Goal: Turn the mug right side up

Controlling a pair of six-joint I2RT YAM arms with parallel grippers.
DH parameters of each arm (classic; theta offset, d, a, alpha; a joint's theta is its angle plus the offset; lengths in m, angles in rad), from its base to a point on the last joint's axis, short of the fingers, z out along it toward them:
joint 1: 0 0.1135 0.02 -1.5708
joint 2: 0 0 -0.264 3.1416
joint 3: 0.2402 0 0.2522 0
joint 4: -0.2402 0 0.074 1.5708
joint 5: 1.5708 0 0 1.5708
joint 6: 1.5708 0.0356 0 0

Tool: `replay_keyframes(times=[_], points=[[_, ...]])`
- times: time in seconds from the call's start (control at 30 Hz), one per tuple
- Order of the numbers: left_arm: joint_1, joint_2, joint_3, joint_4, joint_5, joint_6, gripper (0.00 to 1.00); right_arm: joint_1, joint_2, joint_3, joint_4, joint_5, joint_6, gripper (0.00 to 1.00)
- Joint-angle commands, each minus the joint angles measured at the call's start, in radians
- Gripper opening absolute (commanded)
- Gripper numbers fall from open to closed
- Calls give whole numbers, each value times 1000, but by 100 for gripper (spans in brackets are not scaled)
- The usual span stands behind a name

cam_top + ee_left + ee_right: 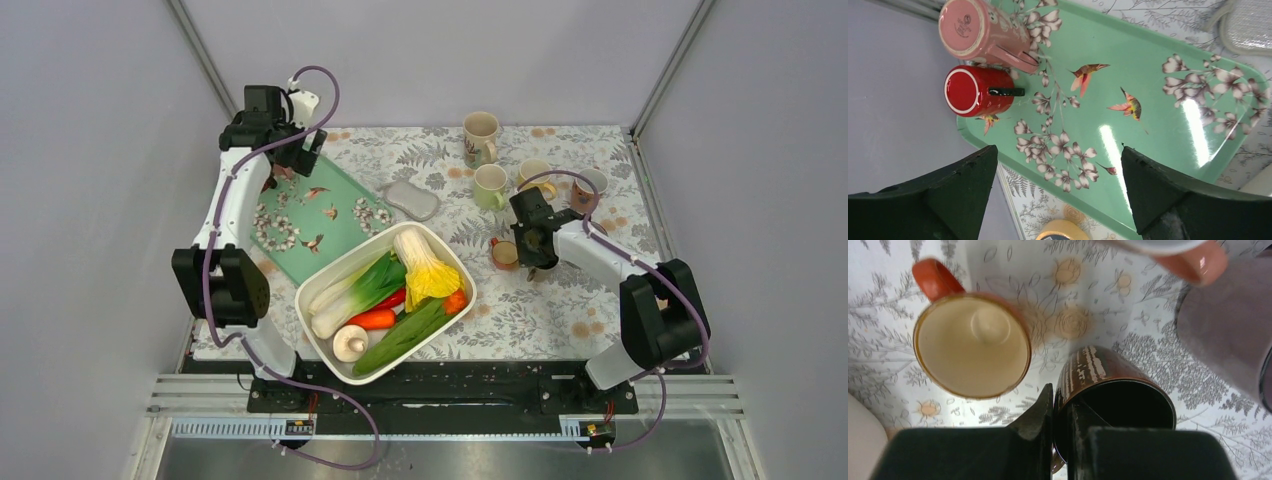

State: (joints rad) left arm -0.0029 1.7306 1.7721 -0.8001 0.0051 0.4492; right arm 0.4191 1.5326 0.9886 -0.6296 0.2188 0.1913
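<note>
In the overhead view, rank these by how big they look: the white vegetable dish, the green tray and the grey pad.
1. white vegetable dish
2. green tray, though one corner is hidden under the dish, so it may really be closer in size than it looks
3. grey pad, clearly the smallest

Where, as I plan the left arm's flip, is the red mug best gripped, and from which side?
Probably by the black handle, coming in from the tray's open middle. The red mug sits base up, so there is no rim to pinch. The pink mug crowds one flank, and the handle juts toward bare tray.
</note>
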Motion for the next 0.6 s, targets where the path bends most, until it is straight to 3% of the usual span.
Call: replay_keyframes(times=[0.0, 0.07, 0.2, 0.3, 0.43, 0.57], points=[[35, 11, -5, 18, -41, 18, 97, -40, 21, -3, 105, -44, -15, 0], [44, 20, -1, 19, -49, 23, 98, -41, 18, -1, 98, -42, -16, 9], [70, 65, 45, 0, -87, 29, 99, -40, -13, 12, 51, -19, -23, 51], [98, 108, 84, -13, -100, 37, 99, -40, -47, 29, 4, -11, -37, 71], [144, 189, 159, -17, -41, -24, 98, -40, -93, 68, -62, -4, -41, 81], [149, 214, 108, 127, 42, -251, 90, -40, -156, 74, -75, 30, -14, 82]])
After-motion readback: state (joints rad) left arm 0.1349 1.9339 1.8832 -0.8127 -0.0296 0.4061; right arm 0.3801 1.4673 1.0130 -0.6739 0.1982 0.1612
